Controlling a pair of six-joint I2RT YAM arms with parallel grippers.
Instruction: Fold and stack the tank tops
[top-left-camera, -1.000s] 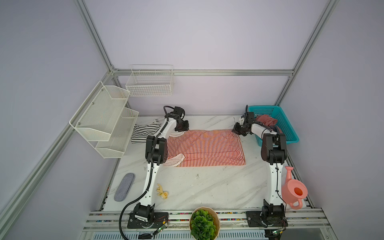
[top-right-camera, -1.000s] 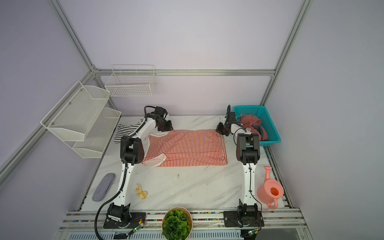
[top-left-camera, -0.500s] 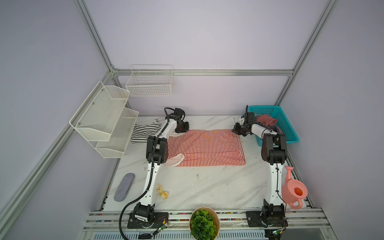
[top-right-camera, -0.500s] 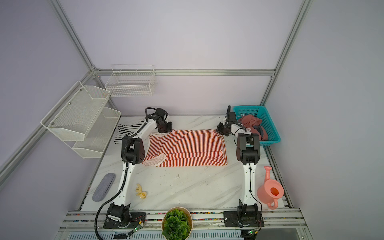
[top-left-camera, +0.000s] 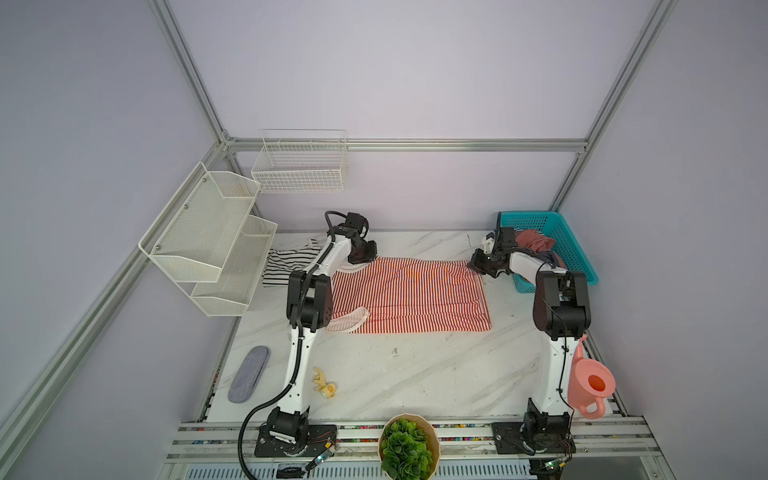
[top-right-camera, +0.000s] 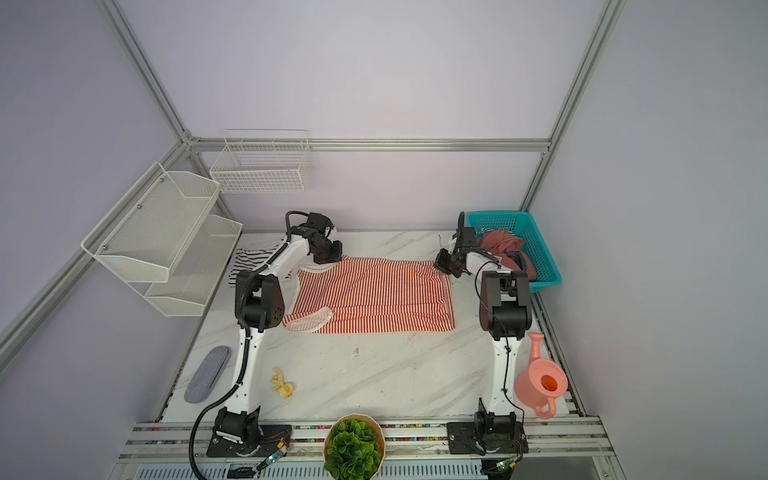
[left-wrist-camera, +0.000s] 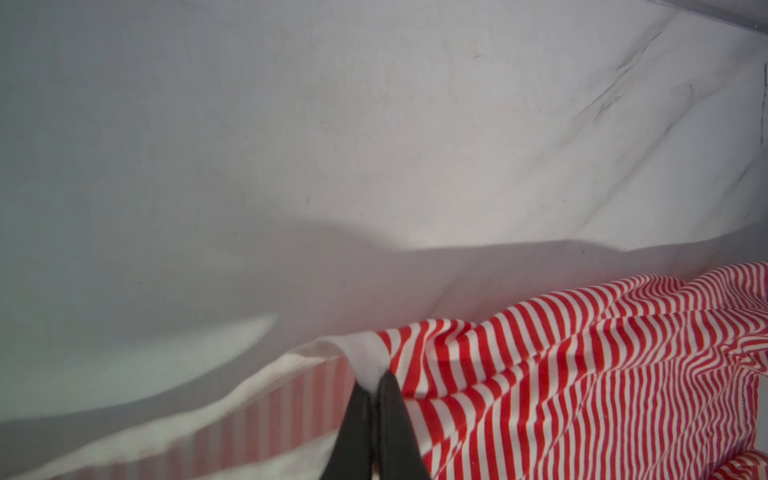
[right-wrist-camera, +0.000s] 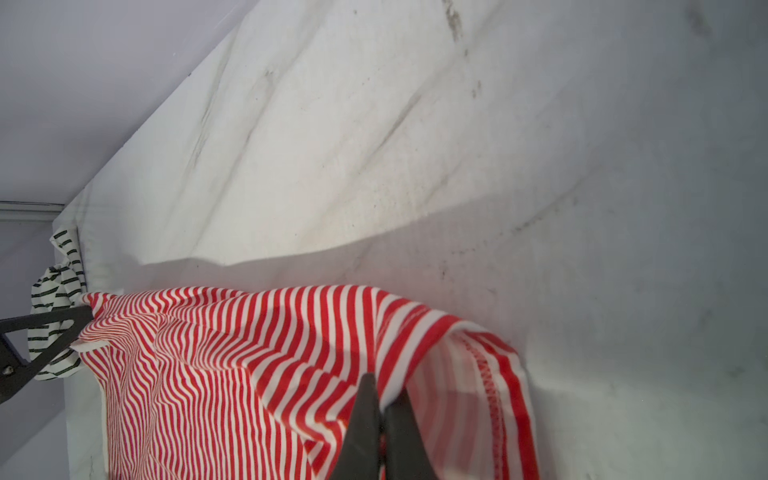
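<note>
White mesh shelf (top-left-camera: 208, 245) on the left wall, two tiers; wire basket (top-left-camera: 300, 166) on the back wall just beside it. Grey pad (top-left-camera: 248, 374) at the left edge of the counter (top-left-camera: 415, 374). Black-and-white top (top-left-camera: 286, 264) bunched at the counter's far left, just beside the shelf, partly behind the left arm, not held.

Left fingers (left-wrist-camera: 395, 415) pressed together on the white trim at the far left corner of the red-and-white top (top-left-camera: 411, 295). Pinch plain in the left wrist view, cloth raised a little off the marble there. Small yellow thing (top-left-camera: 324, 384) near the left arm's base, well apart from both tops.

Red-and-white top otherwise spread flat mid-counter between the two arms. Stripes front to back, a white-trimmed loop (top-left-camera: 349, 320) at its near left corner, near edge straight, a few ripples toward the far edge. Plant (top-left-camera: 407, 451) at the front rail, centre.

Right fingers (right-wrist-camera: 363, 415) likewise closed tight on the same top, at its far right corner by the hem, stitched edge curling just beside them. Teal basket (top-left-camera: 569, 245) at the far right, dusty-red garment (top-left-camera: 534, 241) heaped inside, right arm reaching in front of it. Pink watering can (top-left-camera: 590, 384) at the right edge, near the right arm's base.
</note>
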